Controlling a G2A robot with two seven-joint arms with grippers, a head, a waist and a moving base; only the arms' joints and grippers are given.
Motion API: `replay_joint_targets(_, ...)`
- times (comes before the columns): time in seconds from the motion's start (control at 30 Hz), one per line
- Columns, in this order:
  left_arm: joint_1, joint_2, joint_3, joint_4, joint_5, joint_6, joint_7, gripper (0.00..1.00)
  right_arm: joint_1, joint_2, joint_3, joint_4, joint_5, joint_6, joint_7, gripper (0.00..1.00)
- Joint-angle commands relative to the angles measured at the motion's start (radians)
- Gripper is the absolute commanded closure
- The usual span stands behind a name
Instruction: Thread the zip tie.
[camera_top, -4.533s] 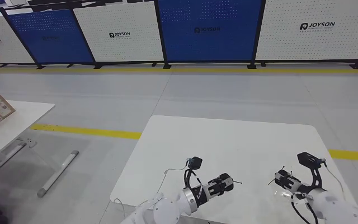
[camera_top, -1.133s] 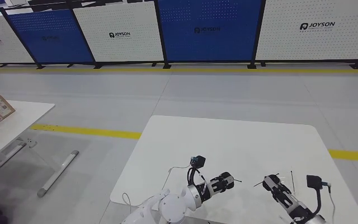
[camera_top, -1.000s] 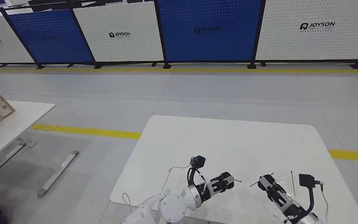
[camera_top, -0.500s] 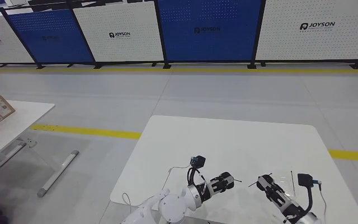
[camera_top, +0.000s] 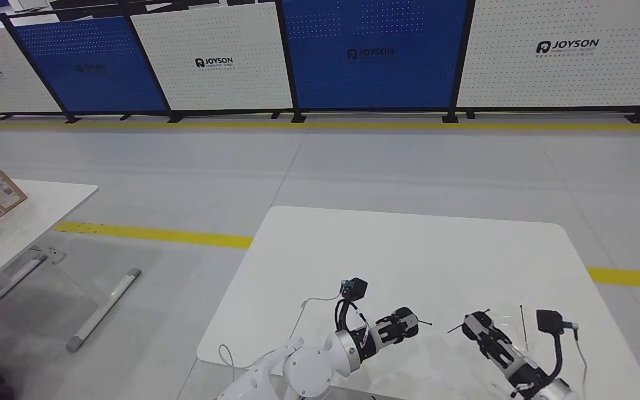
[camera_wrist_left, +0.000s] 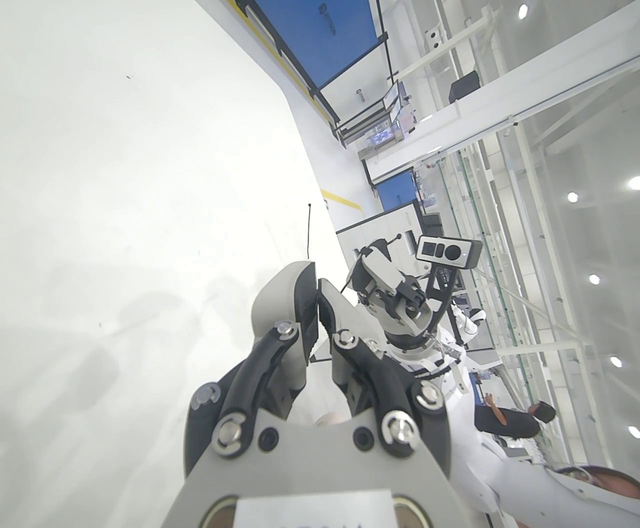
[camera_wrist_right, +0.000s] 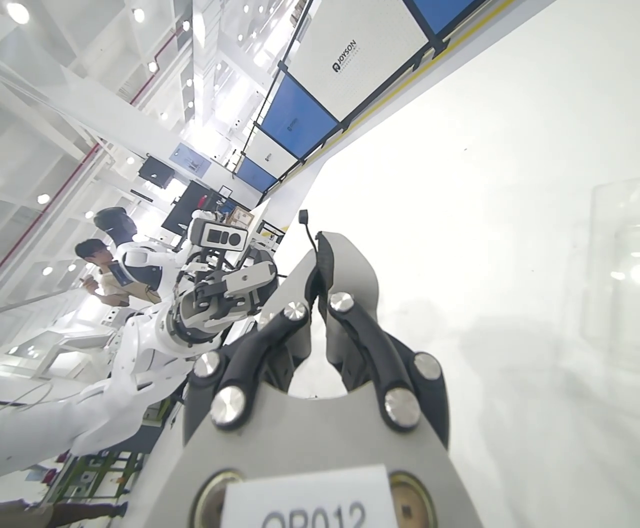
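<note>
My right gripper is shut on a thin black zip tie, whose square head pokes out past the fingertips. In the top view this gripper hovers over the table's near right part, with the tie sticking out on both sides. My left gripper is shut too, and a thin black strip rises straight from its fingertips. Seen from above, the left gripper points at the right one across a small gap, a short black tip protruding from it.
Both arms work over a white table near its front edge. A spare black zip tie lies on the table just right of the right gripper. A clear plastic container stands near the right arm.
The right gripper has shifted left toward the left gripper over the last seconds, then eased slightly back right. The left arm has hardly moved.
</note>
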Motion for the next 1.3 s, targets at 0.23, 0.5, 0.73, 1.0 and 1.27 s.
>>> replay_joint_targets(0.23,0.000,0.000,0.000,0.000,0.000,0.000,0.000,1.00,0.000,-0.017,-0.059,0.034,-0.088,-0.118,-0.115,1.00)
replay_joint_targets(0.5,0.000,0.000,0.000,0.000,0.000,0.000,0.000,1.00,-0.043,-0.015,-0.043,0.023,-0.124,-0.118,-0.205,1.00)
replay_joint_targets(0.73,0.000,0.000,0.000,0.000,0.000,0.000,0.000,1.00,-0.056,-0.016,-0.043,0.034,-0.166,-0.106,-0.214,1.00)
replay_joint_targets(1.0,0.000,0.000,0.000,0.000,0.000,0.000,0.000,1.00,-0.056,-0.017,-0.044,0.034,-0.166,-0.105,-0.214,1.00)
replay_joint_targets(1.27,0.000,0.000,0.000,0.000,0.000,0.000,0.000,1.00,-0.018,-0.035,-0.089,0.044,-0.177,-0.078,-0.265,1.00)
